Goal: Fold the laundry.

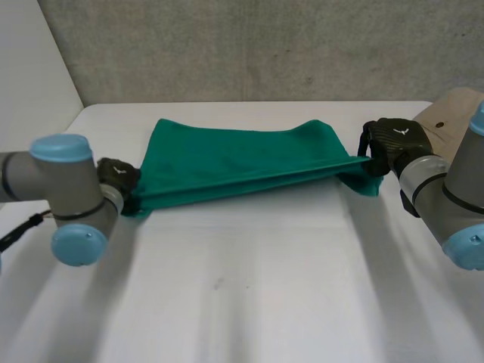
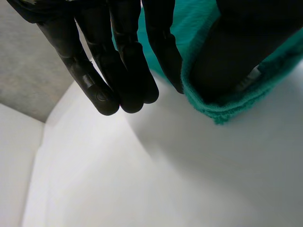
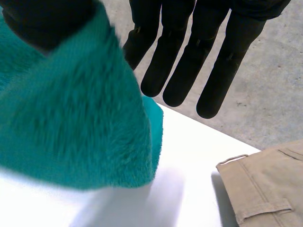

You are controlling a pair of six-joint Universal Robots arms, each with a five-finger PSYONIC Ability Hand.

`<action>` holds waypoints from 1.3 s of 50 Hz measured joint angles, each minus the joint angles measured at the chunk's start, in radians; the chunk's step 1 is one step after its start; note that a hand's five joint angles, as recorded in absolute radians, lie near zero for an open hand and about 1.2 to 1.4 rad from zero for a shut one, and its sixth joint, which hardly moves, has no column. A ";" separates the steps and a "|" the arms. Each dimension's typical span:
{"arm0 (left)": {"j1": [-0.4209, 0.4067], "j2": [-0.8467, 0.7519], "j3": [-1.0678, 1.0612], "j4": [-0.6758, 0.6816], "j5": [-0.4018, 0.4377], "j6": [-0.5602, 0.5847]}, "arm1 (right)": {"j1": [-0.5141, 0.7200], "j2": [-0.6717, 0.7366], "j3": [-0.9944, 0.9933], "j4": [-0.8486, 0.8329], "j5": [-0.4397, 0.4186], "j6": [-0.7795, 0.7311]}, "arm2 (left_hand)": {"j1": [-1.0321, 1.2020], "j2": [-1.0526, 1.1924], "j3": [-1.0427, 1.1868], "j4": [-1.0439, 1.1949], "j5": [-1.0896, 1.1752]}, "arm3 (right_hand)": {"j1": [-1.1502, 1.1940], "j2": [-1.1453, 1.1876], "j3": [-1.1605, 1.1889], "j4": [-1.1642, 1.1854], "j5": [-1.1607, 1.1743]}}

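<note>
A green towel [image 1: 242,162] is folded double and stretched sideways between my two hands, low over the white table [image 1: 242,295]. My left hand [image 1: 117,175] pinches its left end. In the left wrist view the towel's edge [image 2: 208,106] wraps round the thumb while the fingers [image 2: 118,71] hang straight beside it. My right hand [image 1: 393,144] pinches the right end. In the right wrist view the towel [image 3: 71,123] drapes over the thumb, next to the straight fingers [image 3: 189,61].
Tan trousers [image 1: 446,121] lie at the table's far right corner, just behind my right hand, and appear beyond its fingertips [image 3: 260,189]. A grey wall stands behind the table. Bare tabletop stretches in front of the towel.
</note>
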 measured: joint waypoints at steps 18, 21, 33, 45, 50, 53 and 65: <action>0.096 0.580 -0.301 -0.216 0.158 0.199 | -0.088 -0.056 0.048 0.494 -0.024 -0.845 | 0.000 0.004 0.004 0.004 0.000 | 0.000 0.000 0.000 0.000 0.000; 0.094 0.599 -0.338 -0.335 0.158 0.301 | -0.098 -0.076 0.082 0.577 -0.015 -0.956 | 0.000 0.005 0.004 0.004 0.000 | 0.000 0.000 0.000 0.000 0.002; 0.055 0.389 -0.275 -0.425 0.110 0.522 | -0.071 -0.023 0.078 0.591 0.012 -0.967 | 0.000 0.005 0.004 0.004 0.000 | 0.000 0.000 0.000 0.000 0.016; 0.009 0.183 0.349 -0.125 0.109 0.387 | -0.015 0.165 -0.474 0.404 0.133 -0.864 | 0.000 0.005 0.005 0.004 0.000 | 0.000 0.000 0.000 0.000 0.026; 0.015 0.176 0.584 0.029 0.112 0.150 | -0.007 0.190 -0.689 0.169 0.153 -0.735 | 0.000 0.005 0.005 0.004 0.002 | 0.000 0.000 0.000 0.000 0.028; 0.023 0.185 0.674 0.131 0.094 -0.020 | -0.006 0.176 -0.744 -0.048 0.153 -0.614 | 0.000 0.005 0.005 0.004 0.014 | 0.000 0.000 0.000 0.000 0.028; 0.050 0.174 0.679 0.214 0.076 -0.240 | 0.016 0.106 -0.610 -0.380 0.120 -0.465 | 0.000 0.007 0.007 0.004 0.023 | 0.000 0.000 0.000 0.000 0.028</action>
